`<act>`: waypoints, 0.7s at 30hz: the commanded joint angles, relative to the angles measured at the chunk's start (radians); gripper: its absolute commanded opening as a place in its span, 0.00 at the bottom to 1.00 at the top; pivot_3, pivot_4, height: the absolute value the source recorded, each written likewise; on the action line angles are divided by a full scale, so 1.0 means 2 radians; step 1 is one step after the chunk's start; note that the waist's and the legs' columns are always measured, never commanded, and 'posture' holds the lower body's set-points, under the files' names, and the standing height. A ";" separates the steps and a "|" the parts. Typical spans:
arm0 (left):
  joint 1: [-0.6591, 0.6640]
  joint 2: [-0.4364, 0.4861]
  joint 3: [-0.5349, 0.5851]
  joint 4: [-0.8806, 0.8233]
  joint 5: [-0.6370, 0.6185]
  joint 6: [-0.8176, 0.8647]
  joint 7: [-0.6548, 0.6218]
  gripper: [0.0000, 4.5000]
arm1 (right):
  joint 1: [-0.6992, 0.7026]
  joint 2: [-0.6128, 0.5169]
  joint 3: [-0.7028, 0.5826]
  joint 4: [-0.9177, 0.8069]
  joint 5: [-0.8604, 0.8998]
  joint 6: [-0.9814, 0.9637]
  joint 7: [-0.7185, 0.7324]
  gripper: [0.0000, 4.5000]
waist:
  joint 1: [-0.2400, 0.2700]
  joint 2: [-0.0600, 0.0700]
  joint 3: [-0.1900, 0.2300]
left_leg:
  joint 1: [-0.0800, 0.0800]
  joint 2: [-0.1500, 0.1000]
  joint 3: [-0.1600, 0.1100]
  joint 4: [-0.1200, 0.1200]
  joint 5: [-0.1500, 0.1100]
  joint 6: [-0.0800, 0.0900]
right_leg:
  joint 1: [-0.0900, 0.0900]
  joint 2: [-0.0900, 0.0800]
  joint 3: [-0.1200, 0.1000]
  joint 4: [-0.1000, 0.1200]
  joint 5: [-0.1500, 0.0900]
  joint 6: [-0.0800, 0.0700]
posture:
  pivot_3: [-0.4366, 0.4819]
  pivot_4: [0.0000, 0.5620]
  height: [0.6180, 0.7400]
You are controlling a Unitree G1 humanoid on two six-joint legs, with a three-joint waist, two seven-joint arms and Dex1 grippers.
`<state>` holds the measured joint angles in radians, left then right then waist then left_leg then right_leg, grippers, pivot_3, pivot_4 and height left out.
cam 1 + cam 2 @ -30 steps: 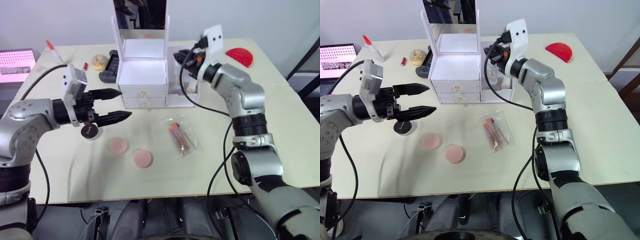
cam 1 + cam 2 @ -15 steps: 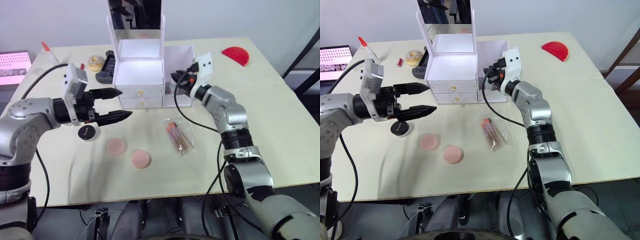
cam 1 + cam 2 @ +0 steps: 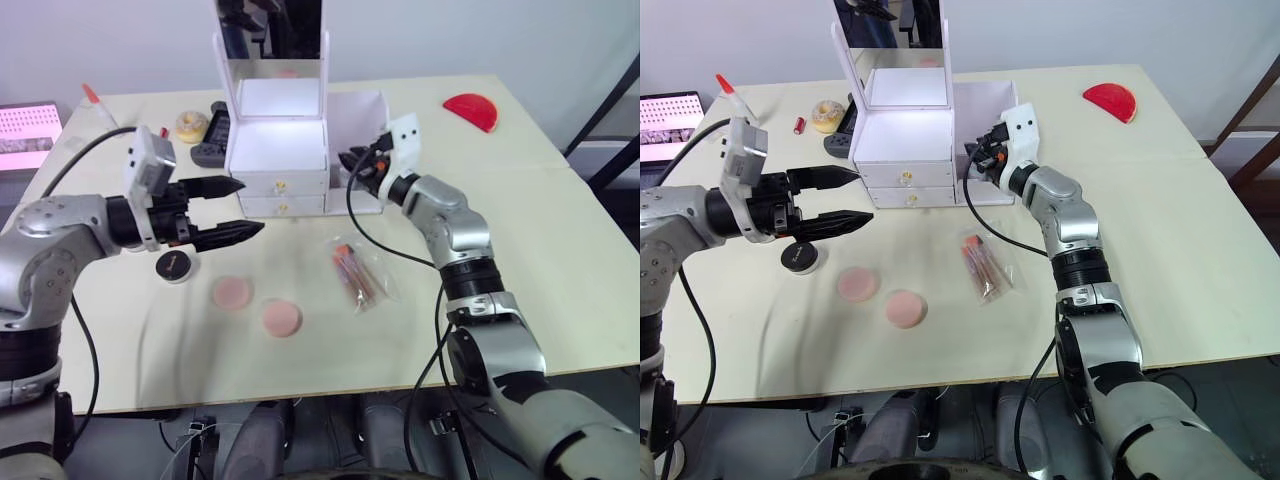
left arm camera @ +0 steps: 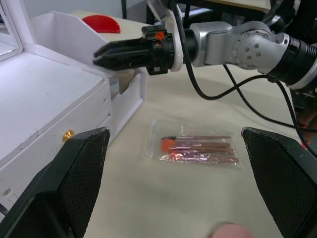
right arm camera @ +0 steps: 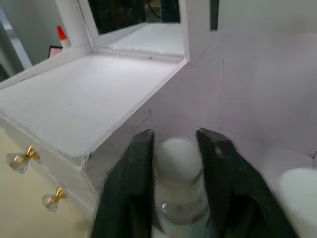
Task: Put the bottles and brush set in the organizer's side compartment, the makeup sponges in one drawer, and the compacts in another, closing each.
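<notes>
A white-capped bottle [image 5: 177, 166] is clamped between the right gripper [image 5: 174, 163] fingers, just beside the organizer [image 5: 94, 99] wall. Two gold drawer knobs [image 5: 20, 157] are seen on the organizer's front. A second white cap [image 5: 297, 191] is seen near the held bottle.

The bottle [image 5: 178, 183] in the right hand [image 5: 174, 148] was cut off by the picture's edge, so just its white cap and a bit of its neck could be seen. A second white cap [image 5: 298, 191] beside it ran off the picture too. From the head, the right hand [image 3: 352, 160] hid the bottle. The mirror [image 3: 270, 28] on the organizer [image 3: 285, 150] was cut off above. The writing on the pink screen [image 3: 28, 125] was too small to read. The brush set [image 3: 358, 275] lay blurry inside its clear bag.
</notes>
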<state>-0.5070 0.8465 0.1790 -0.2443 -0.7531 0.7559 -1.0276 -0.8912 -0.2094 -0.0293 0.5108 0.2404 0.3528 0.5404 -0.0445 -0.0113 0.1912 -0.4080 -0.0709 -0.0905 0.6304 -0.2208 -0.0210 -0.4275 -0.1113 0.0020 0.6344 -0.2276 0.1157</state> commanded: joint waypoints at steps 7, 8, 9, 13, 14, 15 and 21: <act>-0.011 0.007 0.006 -0.007 -0.003 -0.002 -0.001 1.00 | 0.000 -0.022 -0.007 -0.113 0.024 0.052 0.025 0.99 | -0.001 0.000 0.000 | 0.000 0.000 0.000 0.000 0.000 0.000 | -0.001 0.001 0.002 0.000 0.000 0.000 | 0.48 0.27 0.97; -0.010 0.006 0.007 -0.007 -0.003 -0.002 -0.001 1.00 | 0.002 -0.027 -0.008 -0.133 0.028 0.064 0.027 0.99 | -0.001 0.000 0.000 | 0.000 0.000 0.000 0.000 0.000 0.000 | -0.001 0.002 0.002 0.000 0.000 0.000 | 0.48 0.27 0.97; -0.010 0.007 0.007 -0.006 -0.002 -0.002 -0.001 1.00 | 0.004 -0.034 -0.009 -0.156 0.032 0.077 0.031 0.99 | 0.000 0.000 0.000 | 0.000 0.000 0.000 0.000 0.000 0.000 | -0.001 0.002 0.002 0.000 0.000 0.000 | 0.48 0.27 0.97; -0.010 0.007 0.007 -0.002 0.000 -0.005 -0.003 1.00 | 0.018 -0.061 -0.015 -0.232 0.055 0.125 0.040 0.99 | 0.001 0.000 0.000 | 0.000 0.001 0.000 0.000 0.000 0.000 | -0.001 0.002 0.002 0.000 0.000 0.000 | 0.48 0.27 0.97; -0.009 0.007 0.008 0.000 0.000 -0.006 -0.004 1.00 | 0.021 -0.071 -0.017 -0.250 0.061 0.137 0.042 0.99 | 0.001 0.000 0.000 | 0.000 0.001 0.000 0.000 0.000 0.000 | 0.000 0.002 0.002 0.000 0.000 0.000 | 0.48 0.27 0.97; -0.009 0.008 0.009 0.001 0.001 -0.007 -0.005 1.00 | 0.025 -0.081 -0.021 -0.269 0.069 0.150 0.045 0.99 | 0.001 0.000 0.000 | 0.000 0.001 0.000 0.000 0.000 0.000 | 0.000 0.002 0.002 0.000 0.000 0.000 | 0.48 0.27 0.97; 0.034 0.031 0.040 0.028 0.015 -0.027 -0.022 1.00 | 0.096 -0.197 -0.074 -0.372 0.127 0.208 0.106 0.99 | 0.004 0.000 0.000 | 0.000 0.002 0.000 0.000 0.000 0.000 | 0.000 0.002 0.003 -0.001 0.000 0.000 | 0.48 0.27 0.97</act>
<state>-0.4517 0.8828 0.2056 -0.2047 -0.7406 0.7277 -1.0561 -0.7172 -0.5717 -0.1239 -0.1775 0.4598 0.7587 0.7162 -0.0361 -0.0114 0.1912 -0.4079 -0.0675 -0.0898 0.6303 -0.2213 -0.0203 -0.4280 -0.1070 0.0073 0.6324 -0.2272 0.1149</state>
